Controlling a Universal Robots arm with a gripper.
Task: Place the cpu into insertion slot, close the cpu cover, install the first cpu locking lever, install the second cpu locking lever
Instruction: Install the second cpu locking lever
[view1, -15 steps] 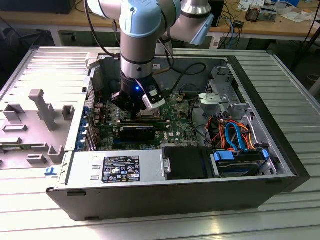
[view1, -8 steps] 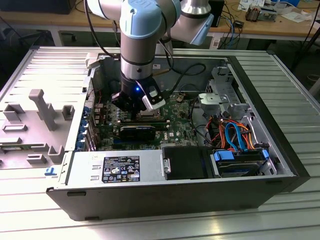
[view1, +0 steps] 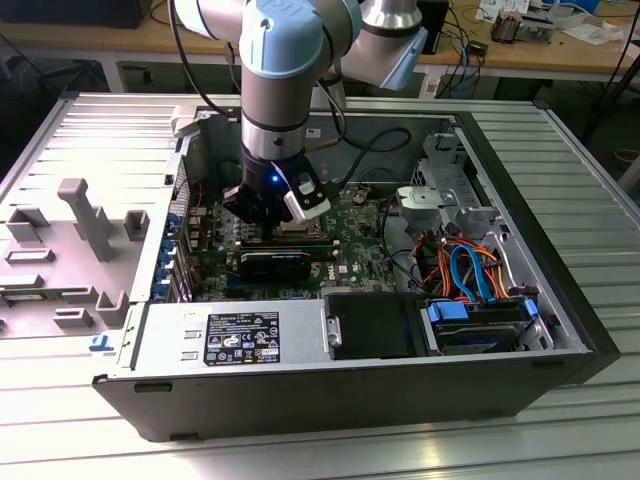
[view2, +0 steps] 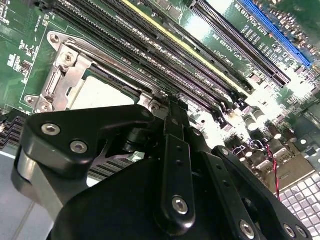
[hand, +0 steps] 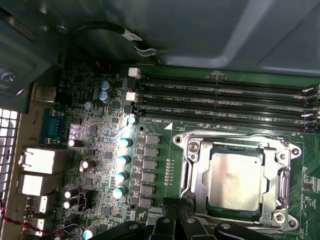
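The black multi-link gripper (view2: 172, 165) hangs low over the green motherboard (hand: 95, 130) inside the open grey computer case (view1: 560, 300), its linkage in the foreground of both wrist views. Its fingers are pressed together, and nothing shows held in them.

Just beyond the gripper, the small flat square cpu with a dull silver-grey metal top (hand: 235, 181) lies flat in the insertion slot (hand: 197, 207), the dark square socket with a silver rim. The thin silver metal cpu cover (hand: 282, 170), a frame with a square window, appears to lie down around the chip, its lid showing through the window.

Farther off, along the board's far edge, run the long black memory slots (hand: 225, 97).

Judging by its looks, the chip is light, rigid and smooth, with delicate contacts underneath; it is best taken by opposite side edges. The cover is stiff, thin sheet metal.
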